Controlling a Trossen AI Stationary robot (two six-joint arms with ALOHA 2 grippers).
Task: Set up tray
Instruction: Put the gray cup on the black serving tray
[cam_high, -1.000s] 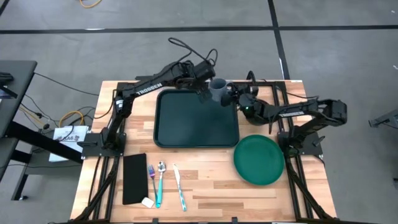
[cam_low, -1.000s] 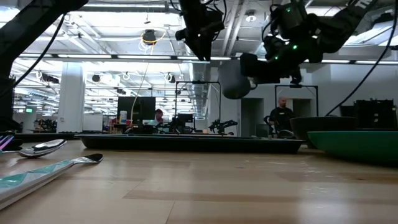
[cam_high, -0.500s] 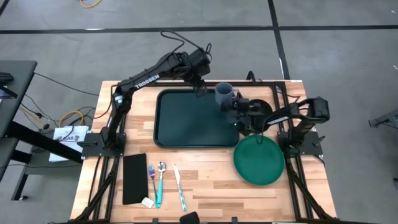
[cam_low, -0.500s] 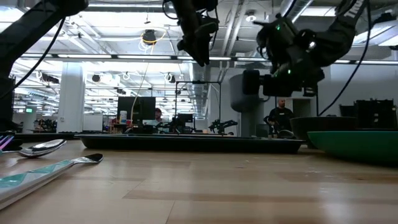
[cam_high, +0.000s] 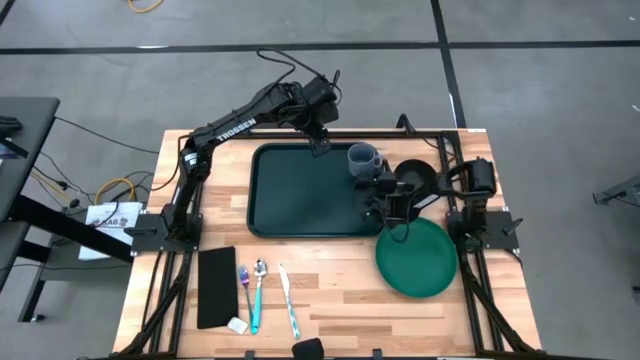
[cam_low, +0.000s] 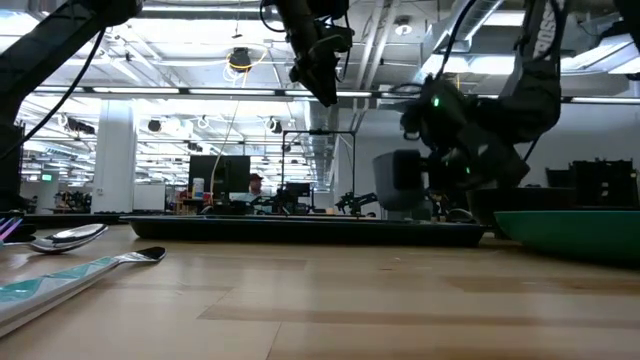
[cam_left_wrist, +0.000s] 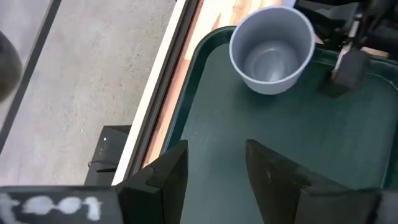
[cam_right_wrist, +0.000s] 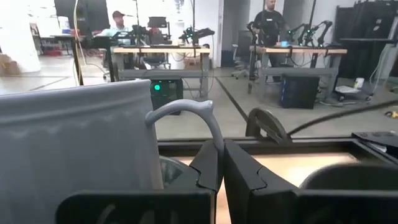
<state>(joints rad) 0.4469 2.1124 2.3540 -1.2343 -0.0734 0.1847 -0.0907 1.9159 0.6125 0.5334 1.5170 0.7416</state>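
High view: 1 tray in middle of table. 1 grey mug at tray's back right corner. 1 round green plate right of tray. 1 black flat rectangle, 1 fork, 1 spoon, 1 knife near front edge.

Low view: mug low over tray.

Left wrist view: left gripper above tray, jaws open a little, nothing held.

Right wrist view: right gripper pinches mug handle.

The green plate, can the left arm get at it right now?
Probably not easily. The left gripper hovers open at the tray's far edge, while the green plate lies past the tray's right near corner, with the right gripper, holding the grey mug, in between.
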